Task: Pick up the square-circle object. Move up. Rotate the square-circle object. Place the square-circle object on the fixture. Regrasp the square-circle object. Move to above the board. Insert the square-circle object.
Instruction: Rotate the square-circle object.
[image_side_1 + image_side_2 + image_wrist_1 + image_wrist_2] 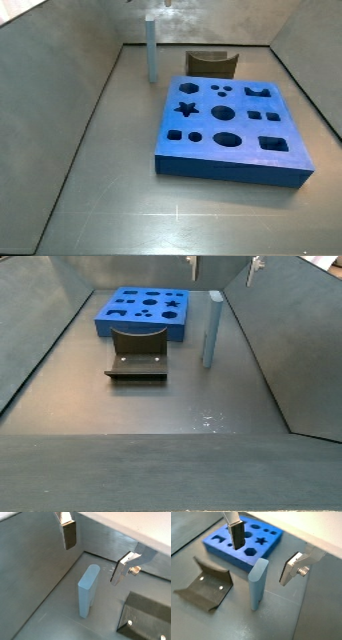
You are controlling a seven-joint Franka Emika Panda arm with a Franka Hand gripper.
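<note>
In a side view, going left to right, you see the board (144,311) at the far left, flat on the floor with its shaped holes facing up. Just in front of it, nearer the camera, sits the fixture (138,354), apart from the board's edge. To the right of both stands the square-circle object (210,328), upright on its end on the floor, touching neither of them. Your gripper (223,267) hangs above the peg at the top of the view, its jaws spread wide with nothing between them.

In both wrist views you look down past the two fingers (236,535) at the square-circle object (257,582). It stands free in the gap, clear of both pads. The board (242,542) lies beyond it, and the fixture (206,586) rests on the floor beside it.
</note>
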